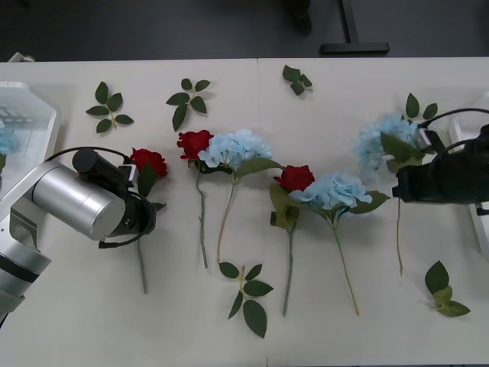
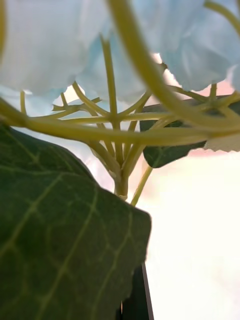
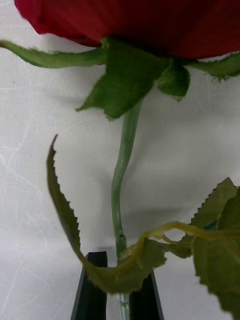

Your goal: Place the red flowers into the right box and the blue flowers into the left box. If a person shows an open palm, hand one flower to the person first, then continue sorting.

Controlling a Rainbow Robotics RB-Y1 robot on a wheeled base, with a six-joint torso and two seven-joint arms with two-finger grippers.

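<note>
A row of flowers is laid across the white table (image 1: 321,336) in the front view. At the left of the frame, the left gripper (image 1: 144,200) is set over the stem of the leftmost red rose (image 1: 148,162). In the left wrist view its two black fingers (image 3: 91,292) are seen pressed close on either side of that thin green stem (image 3: 120,185), with the red bloom (image 3: 140,22) above them. A second red rose (image 1: 194,143) lies just beside a blue hydrangea (image 1: 238,147) left of centre, and a third red rose (image 1: 295,178) touches another blue hydrangea (image 1: 334,189) at the centre. At the right of the frame, the right gripper (image 1: 400,183) is placed against the stem of a third blue hydrangea (image 1: 383,138). In the right wrist view the pale blue cluster (image 2: 55,45), its branching stems (image 2: 117,150) and a large leaf (image 2: 60,240) are seen very close; whether that gripper is spread or closed cannot be told. The left tray (image 1: 30,115) is seen at the upper left edge, and a sliver of the right tray (image 1: 480,229) at the right edge. Loose leaf sprigs (image 1: 246,289) are scattered about the table.
</note>
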